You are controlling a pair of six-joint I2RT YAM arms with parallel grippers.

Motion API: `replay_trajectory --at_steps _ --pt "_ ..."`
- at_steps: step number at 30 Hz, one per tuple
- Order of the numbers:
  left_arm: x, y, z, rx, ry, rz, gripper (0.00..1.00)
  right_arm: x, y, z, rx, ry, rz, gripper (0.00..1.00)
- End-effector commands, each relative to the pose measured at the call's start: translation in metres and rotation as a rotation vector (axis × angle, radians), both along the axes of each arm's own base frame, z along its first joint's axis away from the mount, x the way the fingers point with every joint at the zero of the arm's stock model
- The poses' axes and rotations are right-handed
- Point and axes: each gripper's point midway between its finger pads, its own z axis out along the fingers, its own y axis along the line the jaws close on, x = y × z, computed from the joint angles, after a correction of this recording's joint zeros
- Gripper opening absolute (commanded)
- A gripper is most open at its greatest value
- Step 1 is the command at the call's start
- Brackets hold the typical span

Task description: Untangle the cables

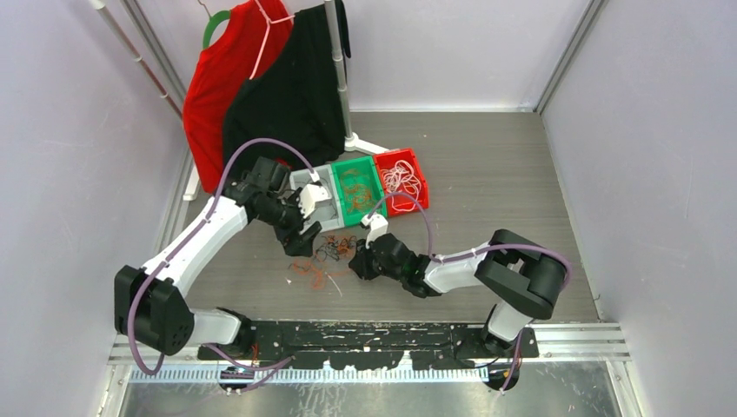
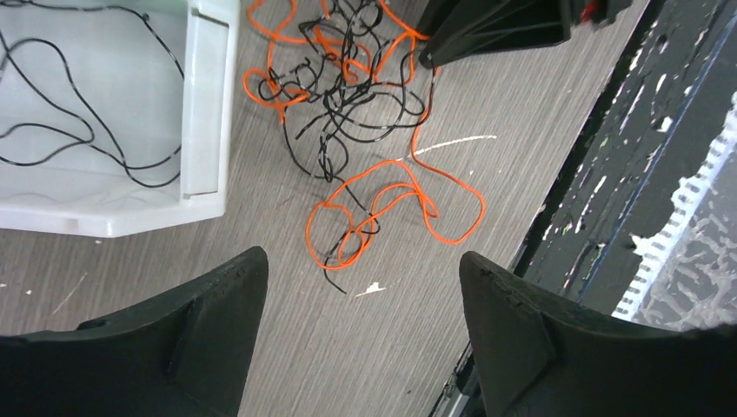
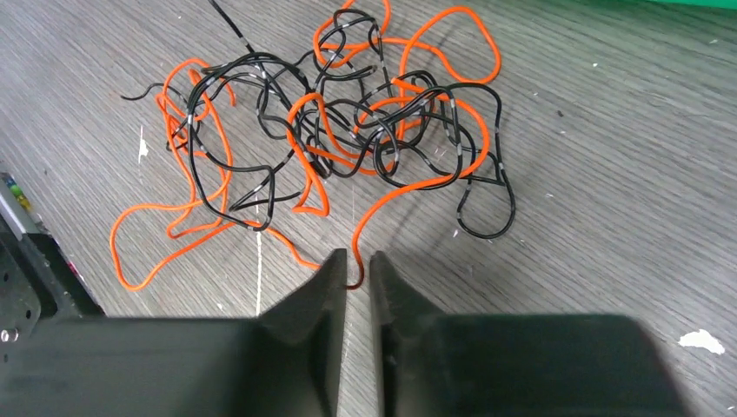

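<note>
An orange cable is pinched in the narrowed right gripper. The left gripper is spread wide and empty. A slow outward pull is needed.

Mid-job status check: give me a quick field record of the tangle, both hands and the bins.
tangle: orange and black, knotted, lying on the table
right hand: nearly closed, an orange strand from the tangle runs between its fingers; firm grip not certain
left hand: open, empty, above the table near the white bin
white bin: holds black cables
green bin: holds orange cables
red bin: holds white cables
</note>
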Motion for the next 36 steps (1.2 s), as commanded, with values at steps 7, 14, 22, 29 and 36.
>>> replay_trajectory --at_steps 7,14,22,29,36 --pt "-0.007 -0.017 0.058 -0.138 -0.033 -0.038 0.79 -0.01 0.013 0.074 0.142 -0.015 0.058 0.01" --pt "-0.015 -0.013 0.086 -0.144 -0.098 -0.091 0.79 -0.024 0.018 0.133 0.205 0.039 0.11 0.01" --pt "-0.03 -0.009 0.119 -0.17 -0.163 -0.125 0.81 -0.012 0.033 0.18 0.35 0.107 0.059 0.01" --pt "-0.047 -0.012 0.118 -0.202 -0.175 -0.152 0.82 0.0 0.047 0.21 0.464 0.132 0.021 0.01" --pt "-0.048 -0.028 0.116 -0.241 -0.161 -0.132 0.86 0.002 0.05 0.233 0.548 0.122 0.012 0.01"
